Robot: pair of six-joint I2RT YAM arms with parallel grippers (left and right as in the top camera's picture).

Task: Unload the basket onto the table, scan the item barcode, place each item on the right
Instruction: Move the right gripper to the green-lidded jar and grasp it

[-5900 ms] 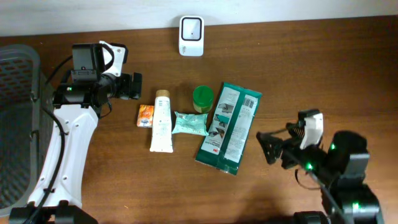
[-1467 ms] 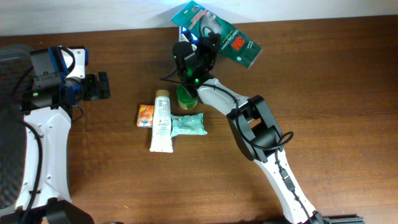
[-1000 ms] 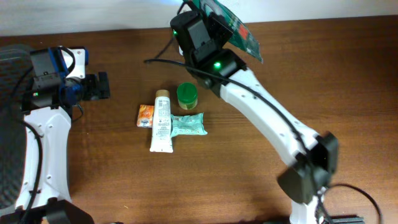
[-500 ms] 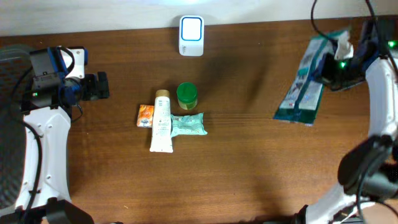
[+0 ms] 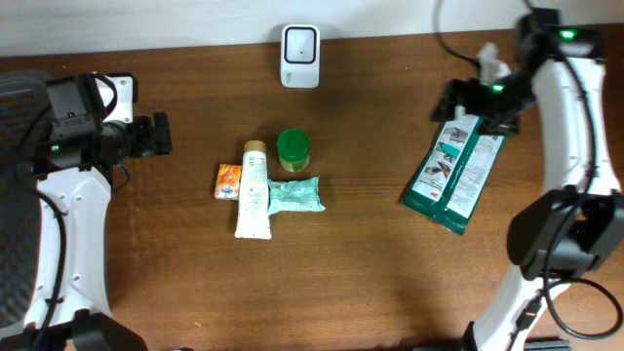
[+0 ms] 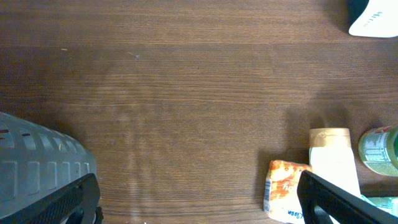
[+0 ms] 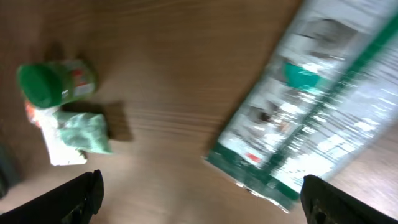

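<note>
Right tool [image 7: 204,198] hangs with its jaws spread wide and nothing between them, above the far end of the green packet [image 5: 453,166]. The packet lies flat and slanted on the desk [image 5: 370,273] near the right edge, printed side up (the wrist view of it is too blurred to pick out a barcode). It lies well apart from the scanner [image 5: 299,44], which stands at the middle of the far edge with nothing held in front of it.

Left tool [image 6: 202,202] is also wide and holds nothing. It hovers over bare wood toward the left edge, near the basket [image 5: 15,175] and short of the group of goods.

My reading is that the packet's turn is finished, or at least broken off. It rests free on the desk, set off to one side on its own, away from both the scanner and the other goods. Whether its code was actually read, these views cannot show.

Four things sit bunched in the middle of the desk, in front of the scanner: a tube [image 5: 253,195], a green-lidded jar [image 5: 292,149] just beyond it to the right, an orange sachet [image 5: 228,181] against the tube's left side, and a pale pouch [image 5: 296,194] against its right. Neither tool touches any of them. If they are also meant to be scanned, most of the job is left: each needs lifting and turning so its code faces the scanner.
</note>
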